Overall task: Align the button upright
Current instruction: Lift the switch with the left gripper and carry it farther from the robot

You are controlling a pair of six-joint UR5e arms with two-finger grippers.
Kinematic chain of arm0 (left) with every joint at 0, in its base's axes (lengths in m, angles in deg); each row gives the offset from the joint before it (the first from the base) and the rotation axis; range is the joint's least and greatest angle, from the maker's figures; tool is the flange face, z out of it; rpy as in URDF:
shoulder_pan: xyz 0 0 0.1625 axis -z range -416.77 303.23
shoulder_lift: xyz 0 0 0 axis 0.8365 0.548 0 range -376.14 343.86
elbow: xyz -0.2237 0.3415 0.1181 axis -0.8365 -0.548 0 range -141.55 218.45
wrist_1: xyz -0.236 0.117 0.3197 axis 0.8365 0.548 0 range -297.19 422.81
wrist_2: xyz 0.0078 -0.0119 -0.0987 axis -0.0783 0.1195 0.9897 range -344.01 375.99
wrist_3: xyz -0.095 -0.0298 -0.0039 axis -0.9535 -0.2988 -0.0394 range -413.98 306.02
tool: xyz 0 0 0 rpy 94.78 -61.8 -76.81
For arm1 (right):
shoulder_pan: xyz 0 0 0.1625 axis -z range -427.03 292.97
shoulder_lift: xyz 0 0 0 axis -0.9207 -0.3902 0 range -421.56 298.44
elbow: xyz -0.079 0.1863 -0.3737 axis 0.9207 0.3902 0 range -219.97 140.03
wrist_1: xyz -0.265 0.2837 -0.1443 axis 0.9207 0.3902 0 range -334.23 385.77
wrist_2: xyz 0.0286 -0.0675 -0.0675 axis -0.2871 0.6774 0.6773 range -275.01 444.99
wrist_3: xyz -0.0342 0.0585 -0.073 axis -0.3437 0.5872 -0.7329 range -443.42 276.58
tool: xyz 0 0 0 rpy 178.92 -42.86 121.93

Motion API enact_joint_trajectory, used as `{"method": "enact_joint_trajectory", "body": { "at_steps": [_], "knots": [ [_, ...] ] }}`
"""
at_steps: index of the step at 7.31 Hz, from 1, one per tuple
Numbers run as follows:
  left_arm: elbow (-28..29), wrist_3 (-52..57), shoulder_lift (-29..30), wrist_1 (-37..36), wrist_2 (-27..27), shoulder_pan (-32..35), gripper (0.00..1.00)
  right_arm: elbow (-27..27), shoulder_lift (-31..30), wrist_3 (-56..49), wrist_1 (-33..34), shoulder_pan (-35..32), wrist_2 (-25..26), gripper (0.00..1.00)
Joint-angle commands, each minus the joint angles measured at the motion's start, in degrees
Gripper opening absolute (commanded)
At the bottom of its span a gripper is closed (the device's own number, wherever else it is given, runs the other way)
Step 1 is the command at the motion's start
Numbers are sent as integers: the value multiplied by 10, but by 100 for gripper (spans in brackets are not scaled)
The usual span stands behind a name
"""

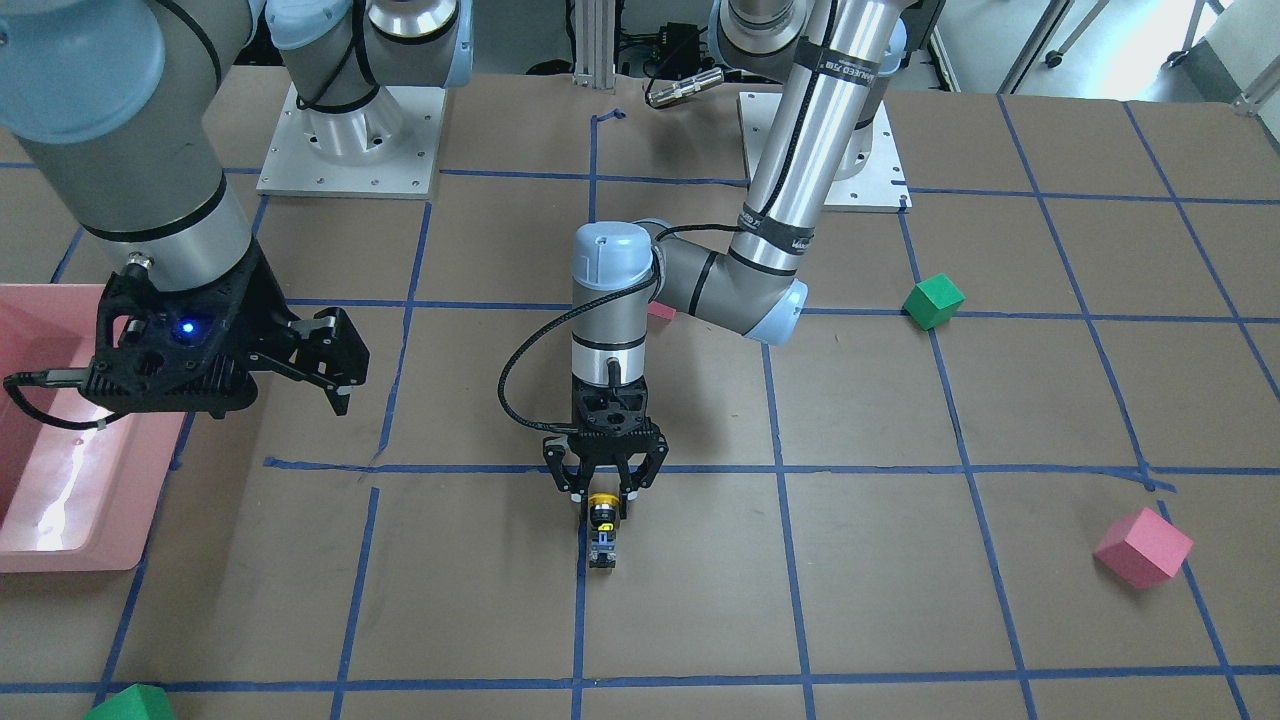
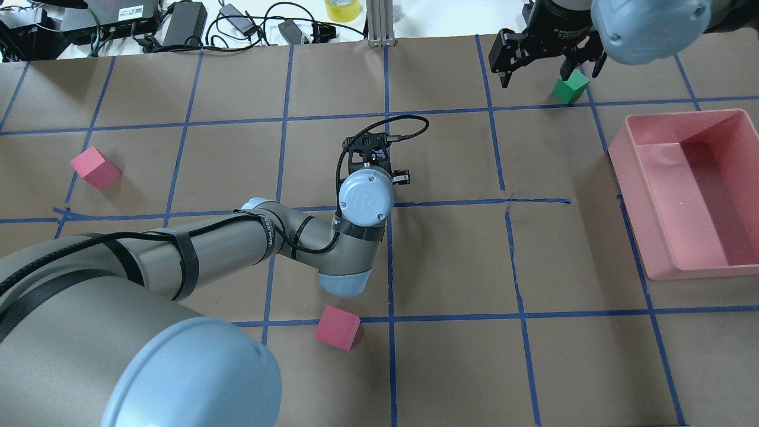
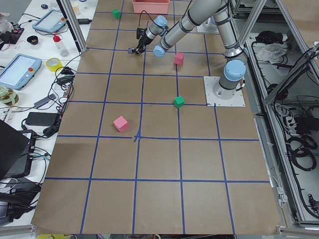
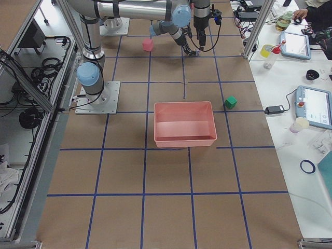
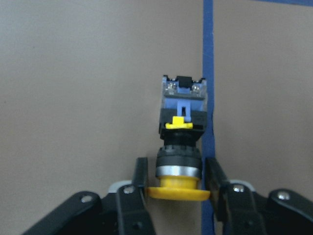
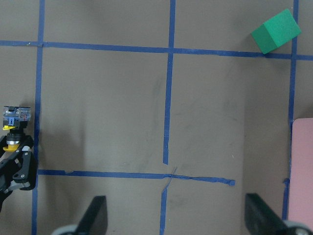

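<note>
The button point(image 1: 603, 527) lies on its side on the brown table by a blue tape line, with its yellow cap toward the left gripper and its silvery-grey base pointing away. My left gripper point(image 1: 604, 497) points down at a slant, with its fingers closed against the two sides of the yellow cap. The left wrist view shows the button point(image 5: 181, 142) with a finger point(image 5: 140, 178) touching the cap on each side. In the overhead view the left wrist hides the button. My right gripper point(image 1: 338, 372) is open and empty, raised beside the pink bin; it also shows in the overhead view point(image 2: 548, 71).
A pink bin point(image 2: 658, 237) stands on the robot's right side. Green cubes point(image 1: 933, 300) point(image 2: 570, 89) and pink cubes point(image 1: 1143, 546) point(image 2: 337, 327) lie scattered apart from the button. Cables and power bricks lie along the far edge in the overhead view.
</note>
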Motion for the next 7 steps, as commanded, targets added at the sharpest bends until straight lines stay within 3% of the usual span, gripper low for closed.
{"method": "enact_joint_trajectory", "body": {
  "at_steps": [1,2,5,7],
  "knots": [
    [0,6,-14,3,4,0,16,7,-9,0,0,0,2,100],
    [0,6,-26,15,3,0,13,7,-16,1,0,0,3,100],
    [20,6,-86,189,27,-6,11,1,-17,0,0,1,5,100],
    [91,7,-131,432,86,-37,2,6,-18,0,0,1,2,100]
  ]
}}
